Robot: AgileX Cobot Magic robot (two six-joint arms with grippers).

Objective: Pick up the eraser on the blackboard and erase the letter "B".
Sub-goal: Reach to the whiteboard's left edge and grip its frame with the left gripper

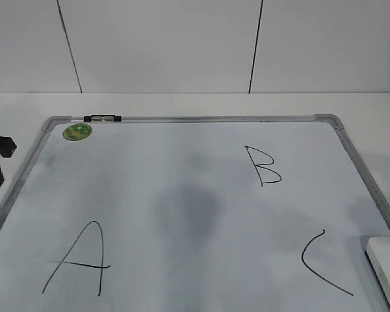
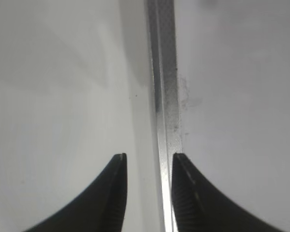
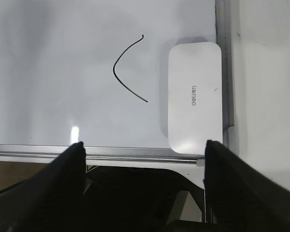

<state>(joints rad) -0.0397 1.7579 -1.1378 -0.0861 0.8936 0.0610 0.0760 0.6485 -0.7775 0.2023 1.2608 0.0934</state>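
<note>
Trouble spot here is the eraser [image 3: 194, 96], imo. It sits in the lower right corner of the whiteboard [image 1: 182, 214], long side just beside the right frame rail and one short end near the bottom rail, seen in the right of the right wrist view. The right gripper [image 3: 144, 159] hangs above it with jaws spread wide and nothing between them, and its centre sits left of the eraser. If it drops without shifting right, I'd guess 1 finger lands on the block or on the rail. The shell looks like smooth glossy white plastic with rounded corners, so a shallow pinch could slip off.

Second worry: the letter "B" [image 1: 262, 166] sits in the upper right of the exterior view, with the "C" [image 1: 322, 263] below it, right next to the eraser. A sloppy drag up the board could smear the "C" first. The "A" [image 1: 78, 260] at lower left is well clear.

Left gripper [image 2: 149, 179] is parked over the brushed metal left rail, jaws slightly apart, holding nothing. The board surface is glossy white with grey smudges.
</note>
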